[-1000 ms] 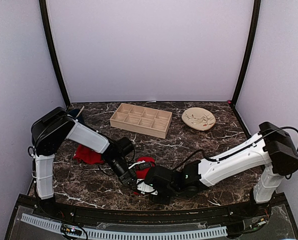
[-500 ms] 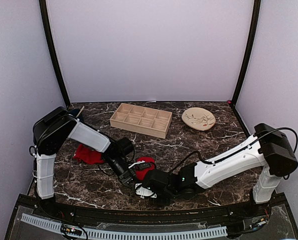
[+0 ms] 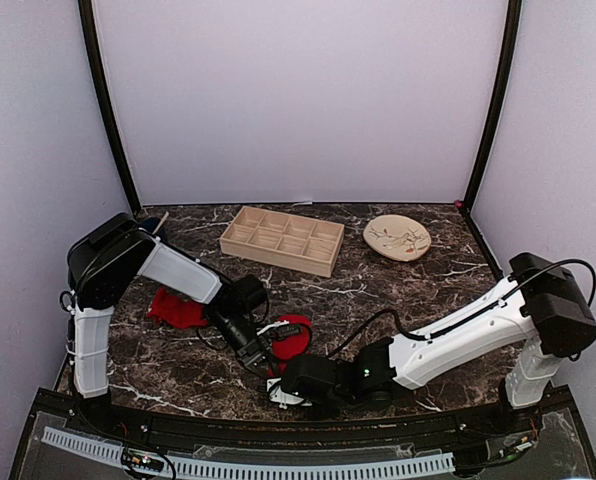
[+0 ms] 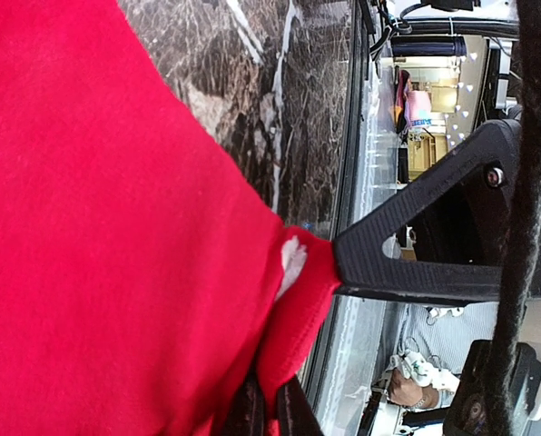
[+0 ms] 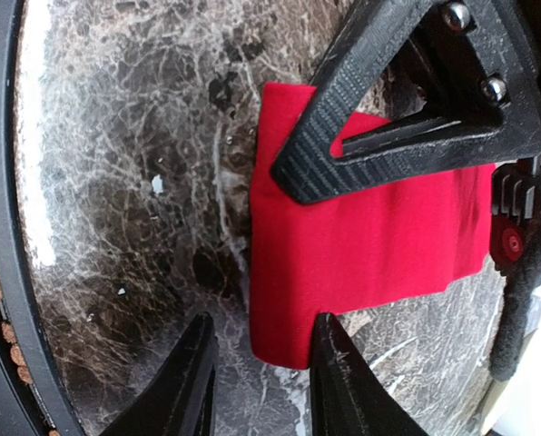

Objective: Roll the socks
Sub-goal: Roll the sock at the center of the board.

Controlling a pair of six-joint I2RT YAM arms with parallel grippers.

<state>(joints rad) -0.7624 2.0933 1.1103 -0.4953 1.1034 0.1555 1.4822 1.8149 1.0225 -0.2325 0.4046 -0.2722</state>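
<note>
Shift of right pincer in the last second: it barely moved, staying by the red sock, which lies flat at front centre. On a folded edge of that sock the left pincer is clamped; right pincer stands parted and empty, the sock's near corner between its fingertips. Judgement: roll not begun, right arm lining up a grip; second sock lies well apart at left.

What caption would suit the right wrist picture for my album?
Open right gripper at the red sock edge, left gripper holding it, on the marble table.
</note>
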